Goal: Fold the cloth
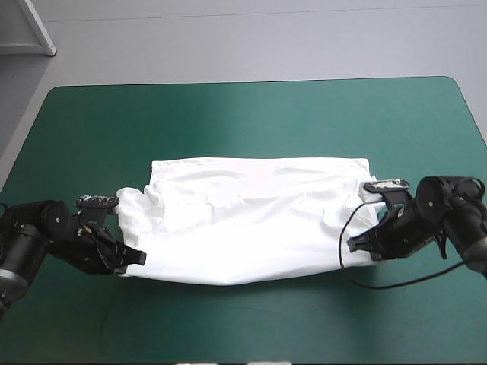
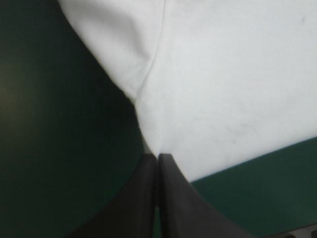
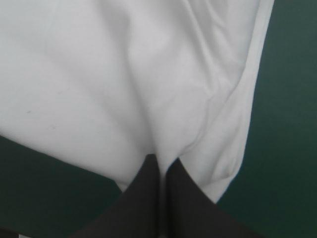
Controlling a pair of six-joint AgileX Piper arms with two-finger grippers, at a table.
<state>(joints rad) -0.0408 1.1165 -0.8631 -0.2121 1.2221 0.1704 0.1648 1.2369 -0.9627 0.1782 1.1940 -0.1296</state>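
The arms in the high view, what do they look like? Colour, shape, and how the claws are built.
Both arms are black and look alike, the left arm and the right arm each built of rounded, drum-like joints. Each ends in a claw, the left claw and the right claw, made of two broad black fingers curved like fins and tapering to a point.

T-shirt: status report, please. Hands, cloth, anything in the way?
Left hand shut on the T-shirt, near corner. Right hand likewise, other near corner. T-shirt's near edge held up, far part on table. Nothing in the way.
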